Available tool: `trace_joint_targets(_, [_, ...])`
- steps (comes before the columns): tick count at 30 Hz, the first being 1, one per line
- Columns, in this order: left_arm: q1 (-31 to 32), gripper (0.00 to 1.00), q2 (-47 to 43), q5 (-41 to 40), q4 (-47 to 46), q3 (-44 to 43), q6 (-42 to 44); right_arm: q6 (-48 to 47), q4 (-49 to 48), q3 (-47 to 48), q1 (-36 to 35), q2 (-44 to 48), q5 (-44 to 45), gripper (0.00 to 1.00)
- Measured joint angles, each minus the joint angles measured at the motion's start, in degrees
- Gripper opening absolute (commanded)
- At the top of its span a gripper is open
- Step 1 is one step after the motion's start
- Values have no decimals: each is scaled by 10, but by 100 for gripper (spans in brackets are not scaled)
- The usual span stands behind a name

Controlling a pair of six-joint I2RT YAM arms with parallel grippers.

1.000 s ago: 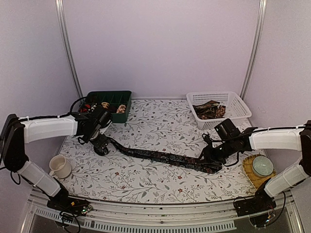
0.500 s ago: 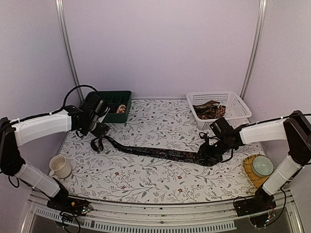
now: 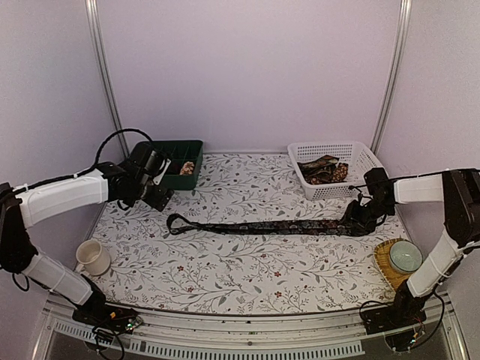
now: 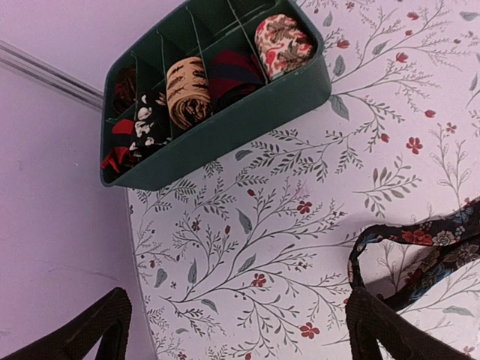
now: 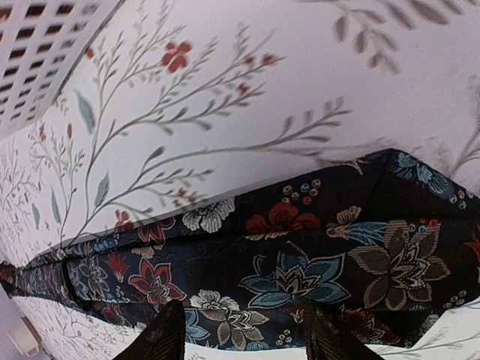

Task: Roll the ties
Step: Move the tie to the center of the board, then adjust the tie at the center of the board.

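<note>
Nearest in, a mug (image 3: 92,257) sits well forward and left of the green tray (image 4: 225,127), and far off to the tray's right a cup (image 3: 406,256) rests on a woven mat.

Now the one that matters: a dark flowered tie (image 3: 262,225) lies flat on the counter (image 3: 247,277), its narrow end looped just in front of the tray, the rest running away to the tray's right in one long band.

The left claw (image 4: 238,300) hangs spread wide and empty, between the tray and that narrow loop, touching nothing.

The right claw (image 5: 241,326) is down at the broad end, the point farthest from the tray. Its jaws stand partway apart over the cloth, and whether they pinch it I cannot tell.

This is light, limp fabric. It looks likely to slide on the counter, buckle if pushed, and twist if dragged by one corner. My call: pinch an end squarely across its width, fold it over, and wind from there while the other claw pins the band.

Inside the tray, rolled ties (image 4: 187,94) already fill several slots. Far right of the tray, a white basket (image 3: 330,191) holds more loose ties (image 3: 322,171).
</note>
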State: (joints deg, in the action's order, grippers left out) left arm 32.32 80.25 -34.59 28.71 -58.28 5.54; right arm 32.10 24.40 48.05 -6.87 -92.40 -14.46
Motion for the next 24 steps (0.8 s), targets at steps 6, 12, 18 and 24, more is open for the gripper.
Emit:
trace_joint_targets(6, [-19, 92, 24, 75, -11, 2, -66, 10, 30, 4, 23, 32, 41, 55])
trace_joint_targets(12, [-52, 83, 78, 160, -17, 2, -115, 16, 46, 62, -54, 97, 67, 56])
trace_joint_targets(18, [-54, 77, 144, 220, -15, 2, -142, 15, 30, 82, -128, 117, 73, 56])
trace_joint_targets(24, [-49, 63, 167, 245, -10, -2, -154, 13, 18, 82, -158, 117, 72, 56])
